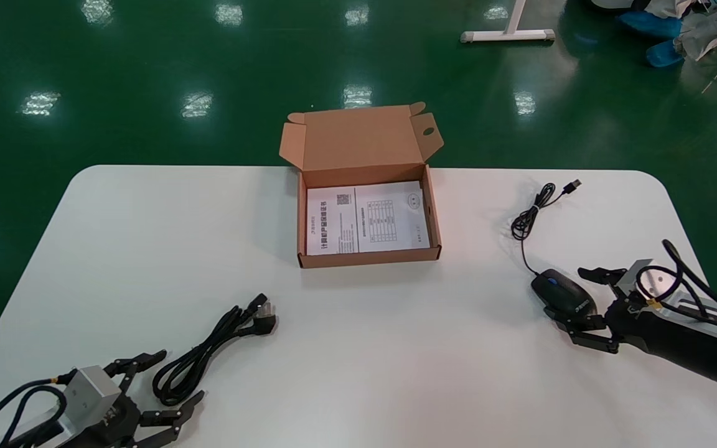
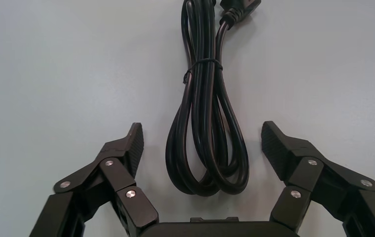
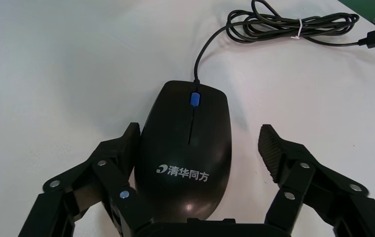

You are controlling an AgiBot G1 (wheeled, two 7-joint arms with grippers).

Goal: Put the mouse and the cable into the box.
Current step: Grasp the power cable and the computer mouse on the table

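Two risks can be foreseen from here. The right tool [image 1: 573,297] is held open around the rear of the mouse [image 1: 562,294], low over the desk [image 1: 396,354] on the robot's right. In the right wrist view one finger appears to lie against the mouse's side while the other stands apart. If the tool were shut from this offset, the rounded, glossy shell could be pushed sideways or squeezed out. The mouse's cord [image 1: 528,219] is tied in a small bundle and ends in a USB plug [image 1: 574,185] well beyond the mouse. If the mouse were lifted, this tail would be dragged behind and could be left hanging over the wall of the box [image 1: 368,258].

The left tool [image 1: 178,376] is also open, near the desk's front left corner. The looped end of the cable [image 1: 209,348] lies between its fingers and is not yet touched. Only some strands might be caught by a shallow grip, and the plug end could then sag and catch on the box rim.

One mouse, one black cable, and one open cardboard box at the far middle of the desk can be counted. One printed leaflet [image 1: 368,218] is seen lying flat in the box. Two tools are present, each with two fingers. Neither the mouse nor the cable has yet been placed in the box.
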